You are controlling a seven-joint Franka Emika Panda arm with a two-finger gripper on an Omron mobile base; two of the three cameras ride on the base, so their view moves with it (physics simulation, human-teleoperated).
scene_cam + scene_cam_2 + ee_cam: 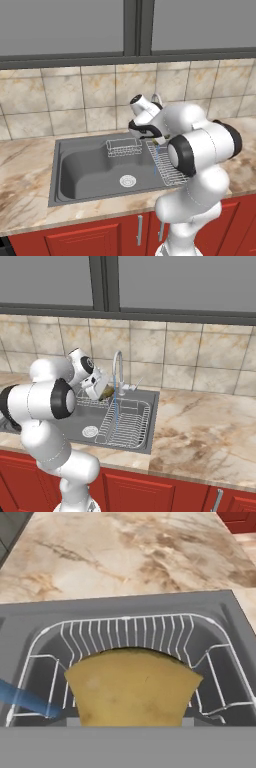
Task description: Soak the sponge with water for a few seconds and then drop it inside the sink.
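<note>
Nearest you, the jaws were clenched on the sponge (132,687), a mustard-yellow block held above the wire dish rack (125,632) inside the sink (70,170). Just beside it, the thin blue water (116,401) fell from the faucet (118,371), seemingly not yet over the sponge. You had the pickup done; soaking seemed barely begun, and the drop remained. Beyond lay the marbled surface (125,552).

Beige tile wall (65,97), grey window (60,25), marble counter (200,426), red cabs (90,237), prob. wood.

Arm (200,145) over sink (85,170) w/ dish rack (167,167), water (155,161) running.
</note>
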